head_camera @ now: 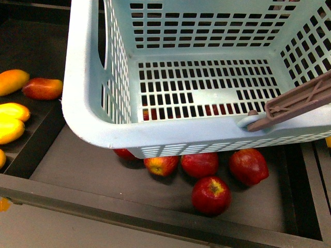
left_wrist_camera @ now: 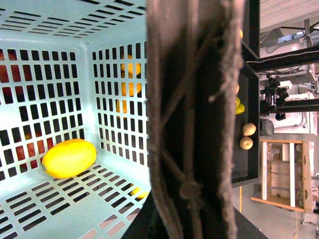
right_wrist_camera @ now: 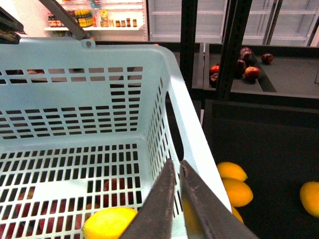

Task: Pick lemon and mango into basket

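Note:
The aqua basket point(head_camera: 85, 98) hangs above the shelf and fills most of the front view. Its brown handle point(head_camera: 297, 103) runs off to the right. In the left wrist view the blurred handle point(left_wrist_camera: 192, 149) fills the middle, and my left gripper is shut on it with its fingers hidden. A yellow oval lemon point(left_wrist_camera: 69, 158) lies on the basket's slotted floor point(left_wrist_camera: 50, 209); the lemon point(right_wrist_camera: 108, 223) also shows in the right wrist view. My right gripper point(right_wrist_camera: 177, 164) is shut and empty, just above the basket's side rim point(right_wrist_camera: 192, 129). Orange-yellow mangoes point(head_camera: 12, 111) lie in the left bin, beside the basket.
Several red apples point(head_camera: 211, 195) lie in the dark bin under the basket. A raised divider point(head_camera: 39, 139) separates them from the mango bin. More mangoes point(right_wrist_camera: 238, 191) lie just outside the basket wall. Distant apples point(right_wrist_camera: 251, 72) sit on another shelf.

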Controlling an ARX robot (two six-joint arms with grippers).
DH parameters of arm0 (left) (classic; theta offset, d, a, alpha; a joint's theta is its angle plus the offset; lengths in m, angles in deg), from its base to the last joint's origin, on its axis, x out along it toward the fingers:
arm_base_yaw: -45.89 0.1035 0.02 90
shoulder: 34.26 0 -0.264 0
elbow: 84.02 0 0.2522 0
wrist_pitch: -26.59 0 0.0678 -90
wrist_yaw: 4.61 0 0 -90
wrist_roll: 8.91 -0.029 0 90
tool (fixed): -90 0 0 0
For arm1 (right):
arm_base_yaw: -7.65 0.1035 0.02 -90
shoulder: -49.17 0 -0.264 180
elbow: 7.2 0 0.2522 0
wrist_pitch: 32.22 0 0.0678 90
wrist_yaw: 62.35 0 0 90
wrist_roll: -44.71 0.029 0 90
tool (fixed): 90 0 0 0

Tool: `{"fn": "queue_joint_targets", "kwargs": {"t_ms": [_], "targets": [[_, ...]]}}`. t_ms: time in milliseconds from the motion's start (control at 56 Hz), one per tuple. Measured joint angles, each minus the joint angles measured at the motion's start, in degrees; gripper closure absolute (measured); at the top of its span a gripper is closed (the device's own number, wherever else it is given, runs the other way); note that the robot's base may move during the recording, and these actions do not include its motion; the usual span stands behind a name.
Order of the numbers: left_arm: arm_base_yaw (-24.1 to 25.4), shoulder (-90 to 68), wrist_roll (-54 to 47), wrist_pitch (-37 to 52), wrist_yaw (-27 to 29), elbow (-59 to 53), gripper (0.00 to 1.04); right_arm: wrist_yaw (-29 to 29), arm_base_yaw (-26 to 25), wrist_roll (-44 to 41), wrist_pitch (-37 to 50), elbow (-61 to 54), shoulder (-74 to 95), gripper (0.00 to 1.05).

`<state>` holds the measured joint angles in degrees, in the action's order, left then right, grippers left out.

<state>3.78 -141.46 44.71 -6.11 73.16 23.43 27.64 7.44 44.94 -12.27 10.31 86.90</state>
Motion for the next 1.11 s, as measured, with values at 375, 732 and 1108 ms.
{"fn": "queue_joint_targets", "kwargs": {"t_ms": [375,732,1108], "targets": [[0.00,0.00,0.02,0.00,0.02,0.00,1.00,0.00,0.00,0.00,-0.04,-0.09,-0.33,0.21],[-0.59,-0.09,0.31,0.11,-0.42,-0.02,1.00,0.22,0.07,0.02,-0.09,-0.26,-0.55,0.09],[0.11,-0.09,-0.17,0.11,0.02,-0.07,1.00,0.09,0.13,0.00,-0.09,-0.39,-0.44,0.09]]}}
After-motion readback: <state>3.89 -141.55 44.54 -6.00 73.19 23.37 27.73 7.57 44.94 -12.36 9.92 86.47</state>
